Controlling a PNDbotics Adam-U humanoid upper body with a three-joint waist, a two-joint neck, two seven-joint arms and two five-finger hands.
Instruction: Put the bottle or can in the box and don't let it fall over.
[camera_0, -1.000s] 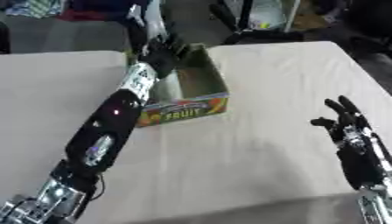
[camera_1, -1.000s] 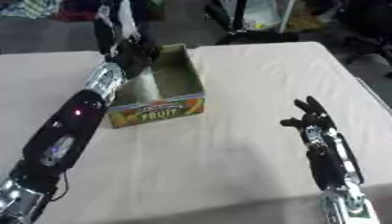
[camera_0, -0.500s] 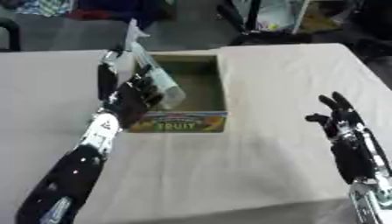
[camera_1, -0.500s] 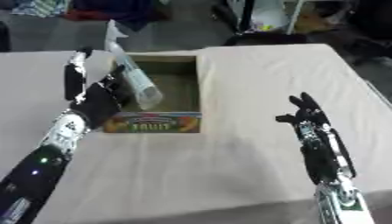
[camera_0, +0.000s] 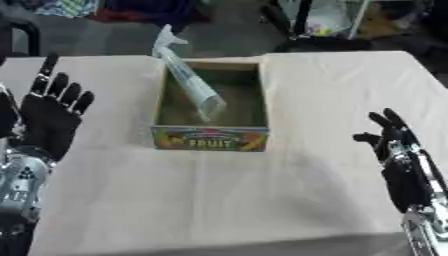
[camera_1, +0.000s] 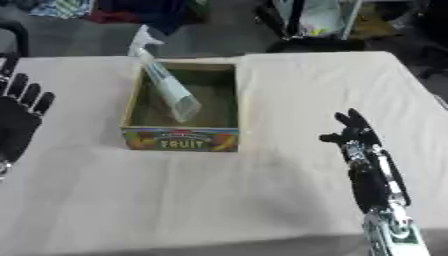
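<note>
A: We find the bottle (camera_0: 188, 82) inside the box (camera_0: 210, 138), leaning on its far-left corner; not upright.

B: Agreed; left hand (camera_0: 50, 117) and right hand (camera_0: 395, 145) both spread, holding nothing; righting remains, we judge.

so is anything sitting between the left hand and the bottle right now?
Nothing visible. The left hand is open over bare tablecloth left of the box; only the box's left wall lies between. The bottle already leans tilted inside.
</note>
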